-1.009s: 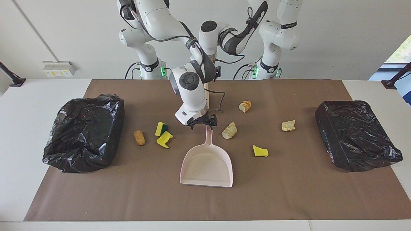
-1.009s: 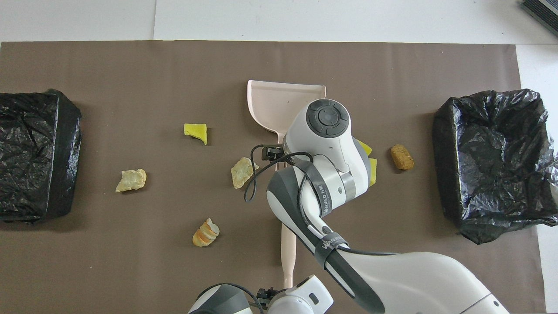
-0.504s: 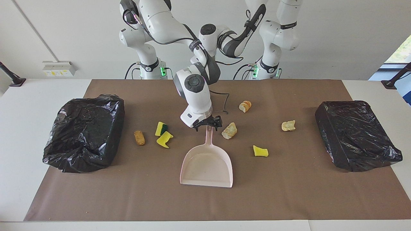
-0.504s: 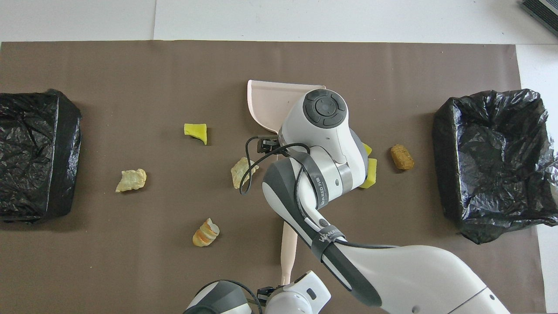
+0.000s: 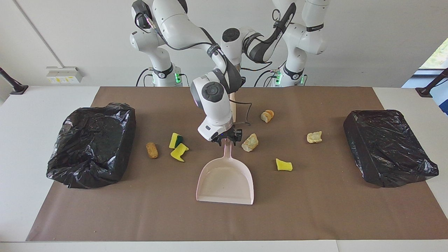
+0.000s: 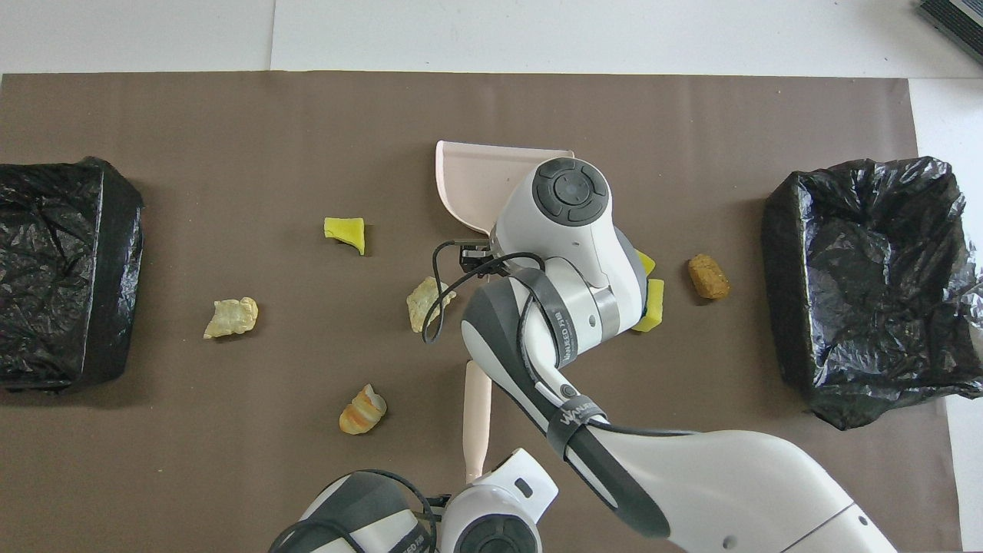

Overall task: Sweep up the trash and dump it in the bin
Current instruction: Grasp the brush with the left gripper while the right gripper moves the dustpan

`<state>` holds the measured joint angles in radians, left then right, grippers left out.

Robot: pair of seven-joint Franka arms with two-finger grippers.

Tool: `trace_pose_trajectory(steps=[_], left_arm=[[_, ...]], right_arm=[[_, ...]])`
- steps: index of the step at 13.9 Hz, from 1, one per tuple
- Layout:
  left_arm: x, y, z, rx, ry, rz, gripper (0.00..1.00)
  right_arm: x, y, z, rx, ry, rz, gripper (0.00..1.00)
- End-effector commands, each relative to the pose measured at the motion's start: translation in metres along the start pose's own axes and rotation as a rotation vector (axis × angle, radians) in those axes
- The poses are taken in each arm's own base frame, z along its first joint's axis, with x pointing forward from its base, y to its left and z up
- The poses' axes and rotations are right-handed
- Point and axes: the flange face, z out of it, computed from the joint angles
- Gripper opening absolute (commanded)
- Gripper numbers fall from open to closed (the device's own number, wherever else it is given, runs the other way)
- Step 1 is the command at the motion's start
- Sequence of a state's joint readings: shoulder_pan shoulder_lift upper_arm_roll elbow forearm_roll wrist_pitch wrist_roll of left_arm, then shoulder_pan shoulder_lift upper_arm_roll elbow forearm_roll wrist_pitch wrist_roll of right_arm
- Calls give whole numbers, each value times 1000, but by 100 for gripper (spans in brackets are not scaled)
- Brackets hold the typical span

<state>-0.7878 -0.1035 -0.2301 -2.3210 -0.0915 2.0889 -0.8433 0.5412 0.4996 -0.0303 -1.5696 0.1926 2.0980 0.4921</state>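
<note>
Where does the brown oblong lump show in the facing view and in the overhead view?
Facing view: the brown oblong lump lies left of centre, beside the open bin.
Overhead view: the lump lies right of centre, beside that bin.
Shared landmark: the pink dustpan at the table's middle.

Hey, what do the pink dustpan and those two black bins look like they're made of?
The dustpan looks like moulded plastic: smooth, pale pink, one piece with its handle. Both bins, at the right arm's end and the left arm's end, show only crinkled, glossy black plastic film; whatever is underneath is hidden.
</note>
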Motion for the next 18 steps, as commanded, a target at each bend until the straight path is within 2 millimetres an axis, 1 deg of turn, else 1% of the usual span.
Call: trace_pose_trajectory(steps=[1, 2, 4, 5, 6, 7, 8, 9, 10, 11, 12, 13, 14, 15, 16, 17, 18], left_arm=[[11, -45, -32, 34, -19, -6, 0], [19, -61, -40, 37, -24, -28, 0], [48, -105, -58, 7, -6, -66, 0], [60, -125, -62, 4, -11, -73, 0], [72, -146, -62, 16, -10, -107, 0], [83, -166, -62, 66, 17, -124, 0], [94, -183, -62, 81, 33, -153, 0], [107, -205, -59, 88, 30, -199, 0], [117, -227, -58, 115, 46, -225, 0], [125, -248, -57, 123, 48, -232, 0], [136, -274, -53, 113, 42, -239, 0], [145, -302, -50, 100, 48, -246, 0], [150, -328, -47, 93, 46, -245, 0], [152, -353, -43, 89, 38, -233, 0], [152, -370, -38, 84, 36, -235, 0], [153, -385, -37, 79, 42, -255, 0], [154, -395, -28, 75, 28, -265, 0]], right_arm=[[5, 4, 0, 6, -17, 4, 6], [6, 4, 0, 7, -17, -8, 0], [11, 13, -2, 1, -22, -11, 0], [12, 16, -5, -7, -29, -35, 0], [9, 17, -10, -40, -29, -98, 0], [4, 17, -22, -68, -29, -175, 0], [-5, 19, -45, -68, -33, -241, 0], [-9, 30, -65, -62, -47, -332, 0], [-8, 54, -88, -48, -51, -426, 0], [-13, 75, -107, -40, -49, -510, 0], [-22, 91, -122, -38, -64, -592, 0], [-31, 112, -135, -33, -102, -688, 0], [-39, 119, -142, -41, -143, -802, 0], [-44, 123, -135, -43, -171, -910, 0], [-49, 130, -126, -81, -179, -988, 0], [-49, 135, -118, -96, -165, -1042, 0], [-48, 131, -105, -100, -178, -1110, 0]])
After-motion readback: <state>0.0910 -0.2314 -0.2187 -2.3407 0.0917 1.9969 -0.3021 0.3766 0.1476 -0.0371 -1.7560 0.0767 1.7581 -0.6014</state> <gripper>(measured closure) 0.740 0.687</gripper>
